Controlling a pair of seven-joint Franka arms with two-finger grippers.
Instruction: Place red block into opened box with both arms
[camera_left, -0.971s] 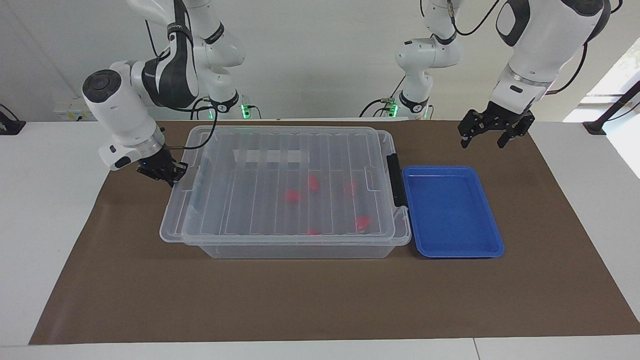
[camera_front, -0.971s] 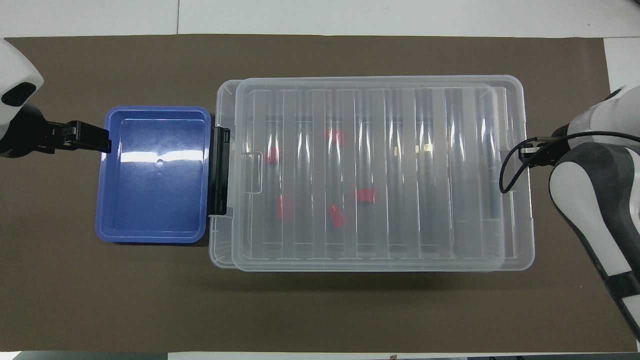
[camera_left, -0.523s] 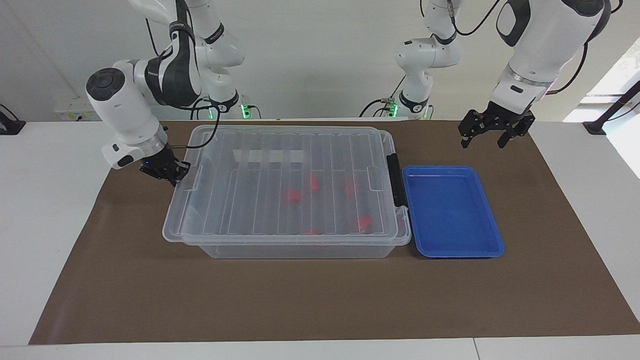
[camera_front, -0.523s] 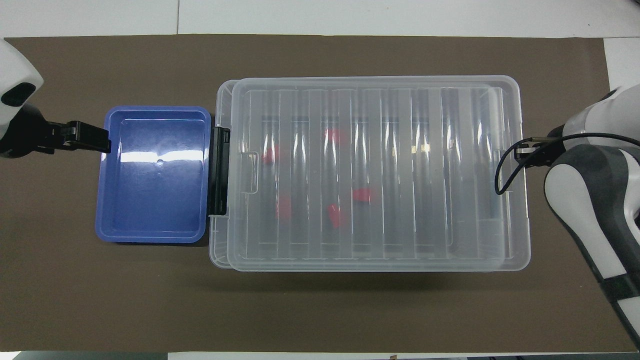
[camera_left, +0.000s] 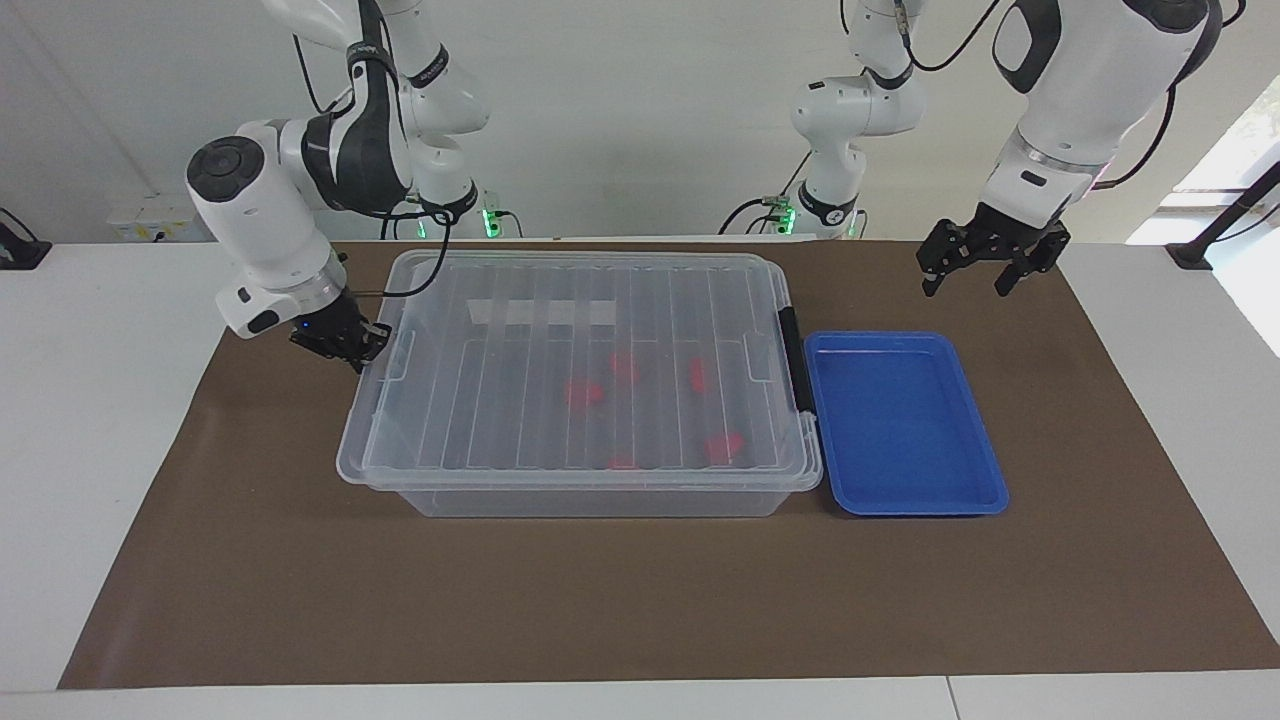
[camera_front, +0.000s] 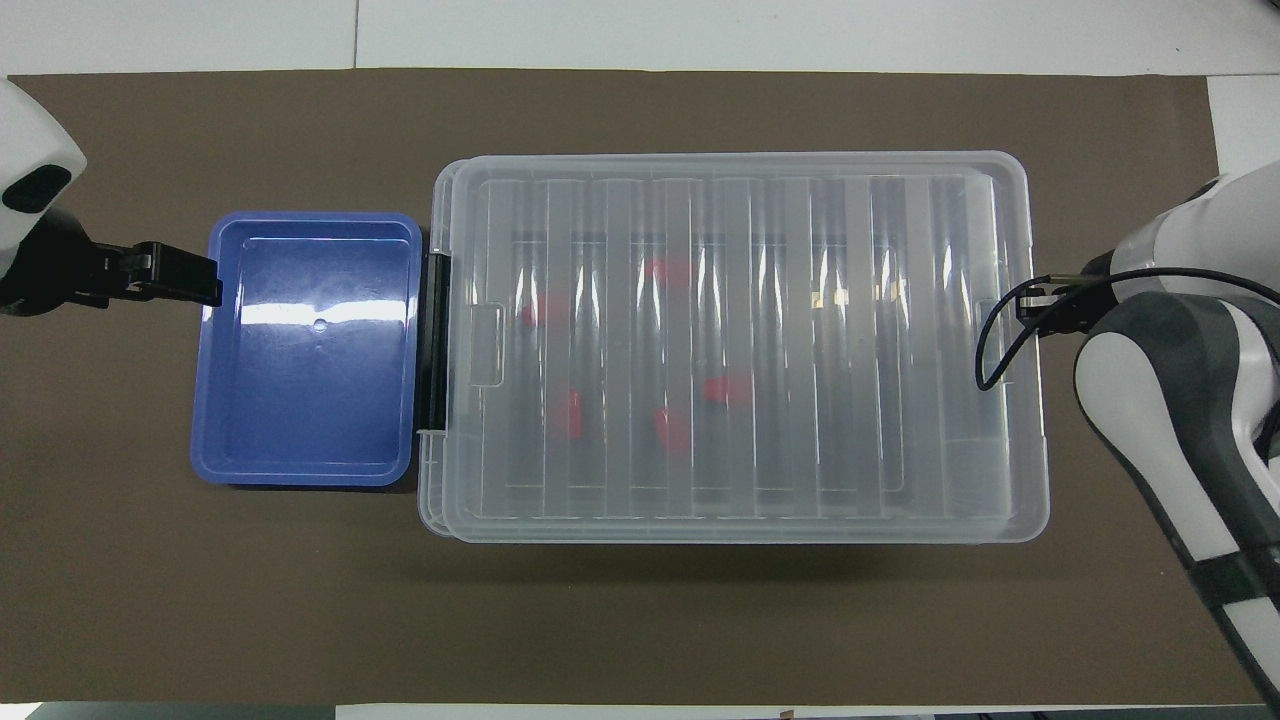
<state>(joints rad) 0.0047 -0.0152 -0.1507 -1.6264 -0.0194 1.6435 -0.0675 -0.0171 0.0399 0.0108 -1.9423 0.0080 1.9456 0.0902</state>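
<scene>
The clear box stands mid-mat with its ribbed lid lying on top, almost square with the rim. Several red pieces show blurred through the lid. One oblong red block lies on the box floor. My right gripper is at the lid's short end toward the right arm, shut on the lid's edge tab. My left gripper hangs open and empty in the air, over the mat beside the blue tray.
A shallow blue tray lies against the box's latch end, holding nothing. The black latch sits between box and tray. Brown mat covers the table, with bare mat along the edge farthest from the robots.
The right gripper has moved toward the left arm's end of the table, taking the lid with it. The lid now lines up with the box rim. The left arm has stayed still.
</scene>
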